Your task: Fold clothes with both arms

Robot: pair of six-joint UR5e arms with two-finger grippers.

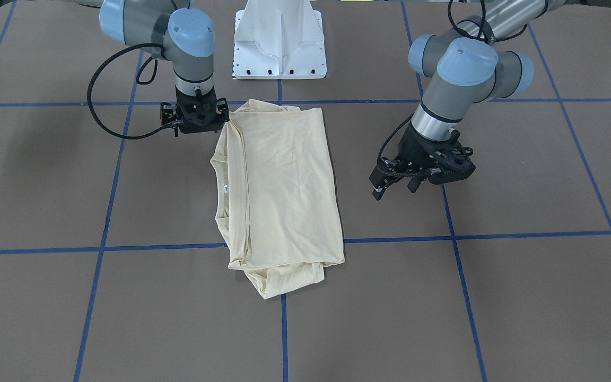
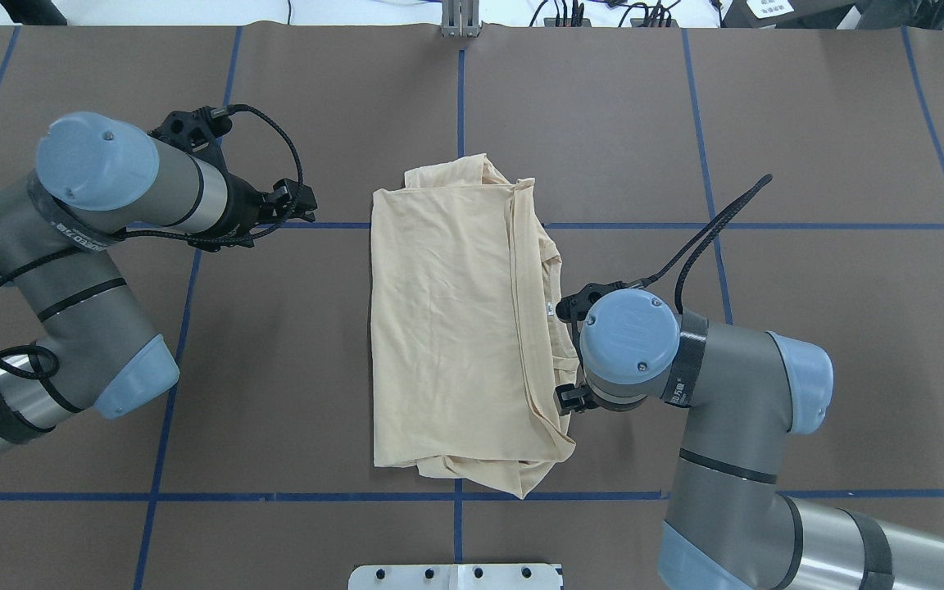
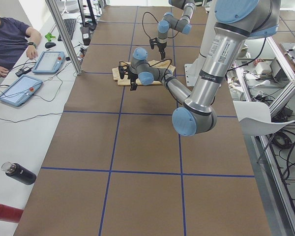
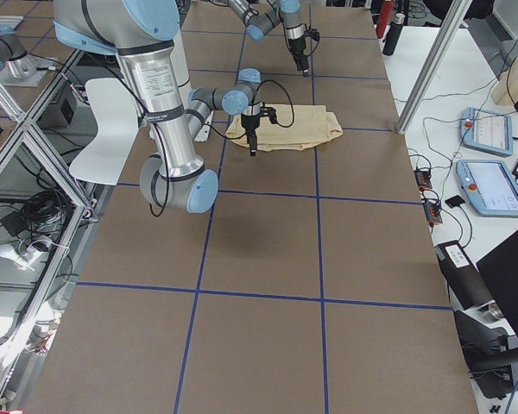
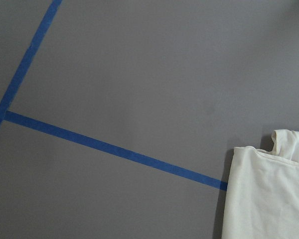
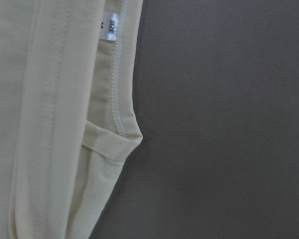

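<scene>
Overhead exterior view shows you the T-shirt (image 2: 447, 328) mid-table (image 2: 275, 369), already folded into a narrow rectangle. By my judgement a final halving remains. The left gripper (image 1: 395, 190) hangs spread and empty, well left. The right gripper (image 1: 199, 119) is at its near-right corner, open and empty.

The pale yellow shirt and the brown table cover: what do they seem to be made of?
The folded pale cream-yellow shirt looks like soft, matte knit cotton: it has stitched seams, gentle creases and limp edges. The brown table cover looks like flat, dull paper or card; I cannot tell which.
</scene>
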